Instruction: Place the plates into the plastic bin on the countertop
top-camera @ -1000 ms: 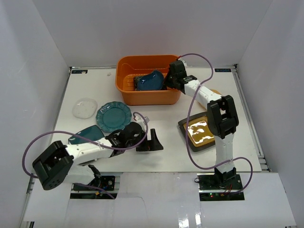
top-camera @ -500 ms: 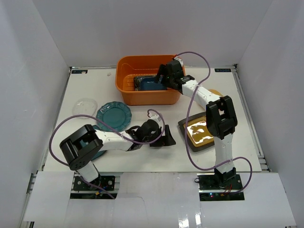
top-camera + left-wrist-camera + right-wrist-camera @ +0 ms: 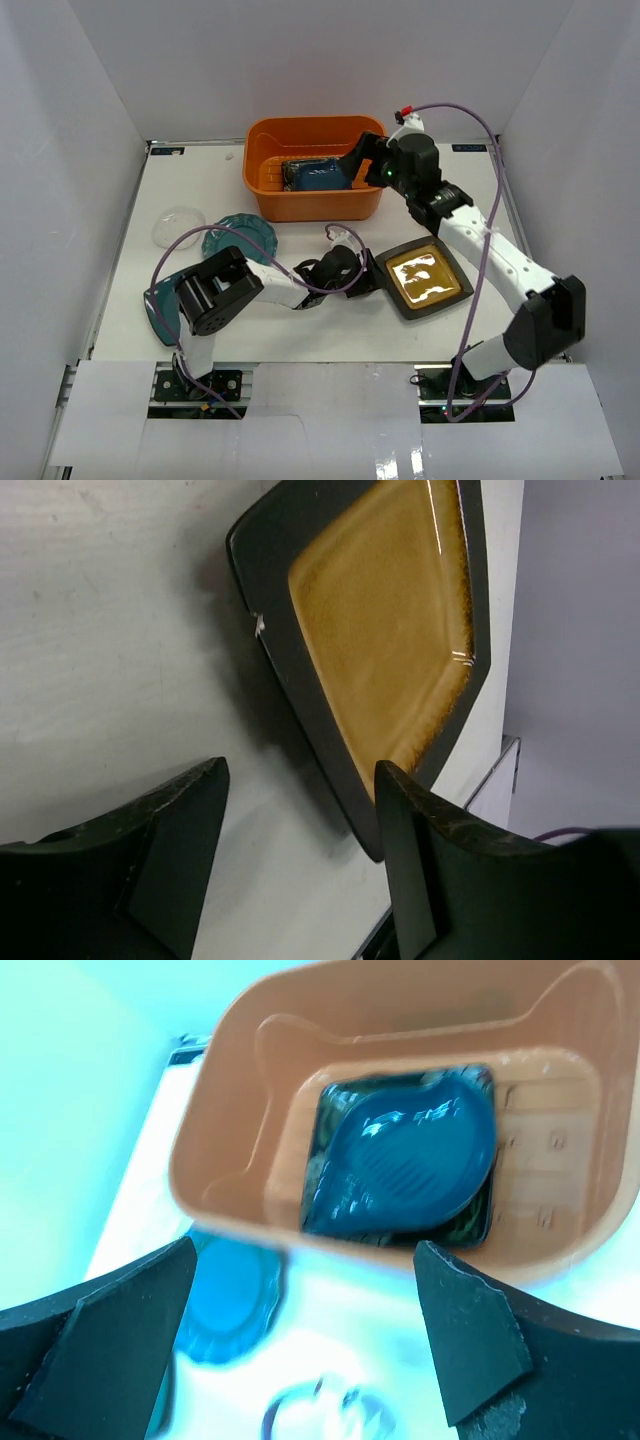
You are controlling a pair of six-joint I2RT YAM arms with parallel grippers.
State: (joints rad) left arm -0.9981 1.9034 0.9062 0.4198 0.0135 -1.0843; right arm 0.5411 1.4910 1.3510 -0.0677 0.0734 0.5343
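The orange plastic bin [image 3: 262,170] [image 3: 225,1150] holds a blue leaf-shaped plate [image 3: 318,176] [image 3: 410,1155] lying on a black square plate [image 3: 292,172]. My right gripper [image 3: 360,160] [image 3: 300,1255] hangs open and empty over the bin's right end. On the countertop [image 3: 200,180], my left gripper [image 3: 366,277] [image 3: 300,768] is open. Its fingers straddle the near corner of the dark square gold-centred plate [image 3: 425,278] [image 3: 385,630], with a gap on one side. A teal round scalloped plate [image 3: 238,242] [image 3: 228,1295], a small clear plate [image 3: 176,224] and a teal square plate [image 3: 158,303] lie at the left.
White walls close in the countertop at the back and both sides. Purple cables loop over the teal round plate and beside the right arm. The left arm lies low across the front middle, partly over the teal square plate.
The right gripper let go of the blue leaf plate in the bin and lifted back. The left arm swept right to the gold-centred plate, and its jaws have narrowed around the plate's corner.
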